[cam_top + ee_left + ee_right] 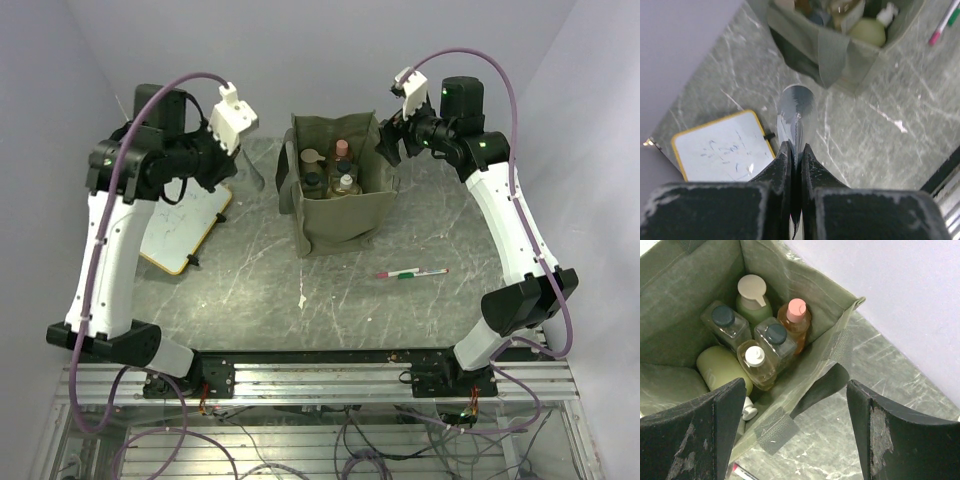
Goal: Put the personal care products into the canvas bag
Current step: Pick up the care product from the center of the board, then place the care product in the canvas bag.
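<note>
My left gripper (796,147) is shut on the flat end of a grey tube (797,112), which sticks out ahead of the jaws above the table, left of the canvas bag (835,55). From above, the tube (248,168) hangs between the left arm and the olive bag (340,220). Several personal care products stand inside the bag: a green bottle with a beige cap (752,297), an orange bottle (795,320), an amber bottle with a white cap (757,365) and a yellow-green bottle (722,370) lying down. My right gripper (796,385) is open over the bag's right handle (822,387), holding nothing.
A yellow-framed whiteboard (185,230) lies at the left under the left arm. Two pens, one with a red end and one with a green end (412,272), lie on the grey marbled table to the right front of the bag. Walls close in on both sides and at the back.
</note>
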